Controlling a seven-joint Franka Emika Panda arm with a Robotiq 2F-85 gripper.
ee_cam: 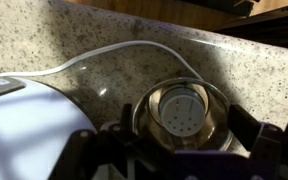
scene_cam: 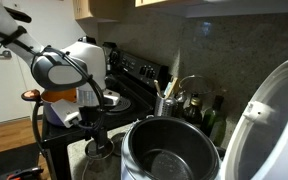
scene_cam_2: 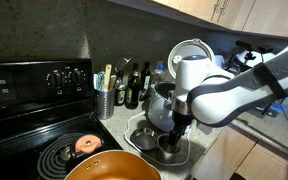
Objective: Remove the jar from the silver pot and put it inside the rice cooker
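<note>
In the wrist view, the jar's round whitish lid (ee_cam: pixel 179 108), dotted with small holes, sits upright inside the silver pot (ee_cam: pixel 216 135). My gripper (ee_cam: pixel 167 132) is open, with its dark fingers wide apart on either side of the pot and jar and touching neither. In both exterior views the gripper (scene_cam: pixel 96 135) (scene_cam_2: pixel 180 127) points straight down over the silver pot (scene_cam: pixel 100 152) (scene_cam_2: pixel 170 148). The rice cooker (scene_cam: pixel 169 150) stands open right beside it, its white lid (scene_cam: pixel 274 115) raised. It also shows behind the arm in an exterior view (scene_cam_2: pixel 164 100).
An orange pot (scene_cam_2: pixel 109 168) sits at the stove's front edge, next to a black stove (scene_cam_2: pixel 44 110) with coil burners. A utensil holder and bottles (scene_cam_2: pixel 124 92) stand by the backsplash. A white cord (ee_cam: pixel 134 50) lies on the granite counter.
</note>
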